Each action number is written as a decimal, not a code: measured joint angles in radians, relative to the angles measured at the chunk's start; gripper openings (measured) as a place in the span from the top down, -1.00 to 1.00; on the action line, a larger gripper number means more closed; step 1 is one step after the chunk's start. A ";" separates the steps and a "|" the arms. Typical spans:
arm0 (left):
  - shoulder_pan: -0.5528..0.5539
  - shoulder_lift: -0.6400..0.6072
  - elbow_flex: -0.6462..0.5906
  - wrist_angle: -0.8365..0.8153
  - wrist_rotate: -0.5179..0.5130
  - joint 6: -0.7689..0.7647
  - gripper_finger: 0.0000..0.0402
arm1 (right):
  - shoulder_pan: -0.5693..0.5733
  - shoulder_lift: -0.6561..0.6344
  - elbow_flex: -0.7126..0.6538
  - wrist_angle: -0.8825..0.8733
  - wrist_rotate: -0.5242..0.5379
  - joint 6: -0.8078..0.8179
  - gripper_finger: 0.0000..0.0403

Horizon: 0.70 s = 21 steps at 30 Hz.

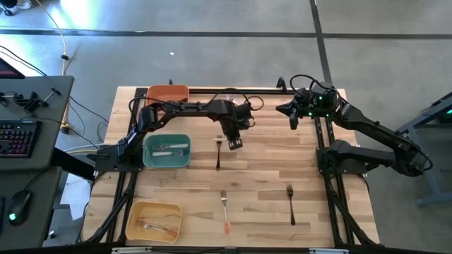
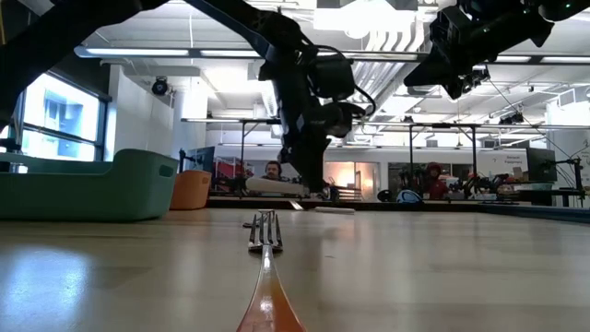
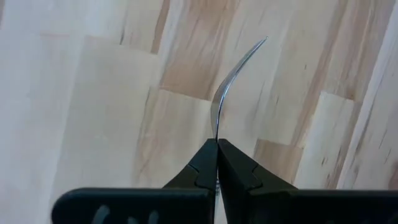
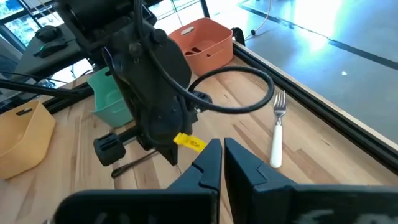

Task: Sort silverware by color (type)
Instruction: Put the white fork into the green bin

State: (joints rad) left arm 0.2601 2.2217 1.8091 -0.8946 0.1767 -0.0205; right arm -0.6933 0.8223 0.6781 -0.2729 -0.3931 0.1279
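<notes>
- The left gripper [image 1: 234, 143] sits over the middle of the pale wooden table [image 1: 268, 212], its two dark fingers [image 3: 205, 165] pinched on a thin, curved silver-coloured piece of cutlery [image 3: 229, 87] one end of which arcs away above the boards. Which piece it is, and whether fork or spoon, cannot be told from the wrist view.
- The grip is near the middle, probably so both ends hang clear of the table for carrying to a bin.
- Just beside that gripper, a dark fork [image 1: 218, 154] lies on the table with its tines toward the far edge.
- Nearer the front lie an orange-handled fork with a silver head [image 1: 224, 212] and, well apart to its right, an all-black fork [image 1: 290, 203]; these look unsorted.
- A white-handled fork with a silver head [image 4: 277, 134] rests on the boards near the table's far edge, seen from the right wrist.
- Along the left side stand a teal rectangular bin [image 1: 167, 152] holding pale cutlery, a yellow rectangular bin [image 1: 152, 221] holding orange-handled pieces, and an orange rectangular bin [image 1: 168, 92] at the far edge; each colour seems to have its own bin.
- The right gripper [image 1: 293, 113] waits raised at the far right corner, fingers pressed nearly together on nothing.
</notes>
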 joint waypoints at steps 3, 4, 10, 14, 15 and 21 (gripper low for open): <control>-0.001 -0.003 0.000 0.013 0.003 -0.001 1.00 | 0.000 0.000 0.000 -0.001 0.000 -0.012 1.00; -0.003 -0.003 -0.007 0.034 0.014 -0.002 1.00 | 0.000 0.000 0.000 -0.001 0.000 -0.017 1.00; -0.030 -0.004 -0.133 0.239 0.029 -0.136 1.00 | 0.000 0.000 0.000 -0.014 0.000 -0.024 1.00; -0.046 -0.033 -0.139 0.236 0.025 -0.107 1.00 | 0.000 0.000 0.000 -0.030 0.000 -0.042 1.00; -0.047 -0.047 -0.138 0.239 0.024 -0.098 1.00 | 0.000 0.000 0.000 -0.033 0.000 -0.049 1.00; -0.047 -0.144 -0.147 0.163 -0.032 -0.063 1.00 | 0.000 0.000 0.000 -0.033 0.000 -0.084 1.00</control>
State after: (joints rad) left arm 0.2130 2.0775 1.6621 -0.7320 0.1449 -0.0838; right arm -0.6932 0.8227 0.6781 -0.3061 -0.3930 0.0437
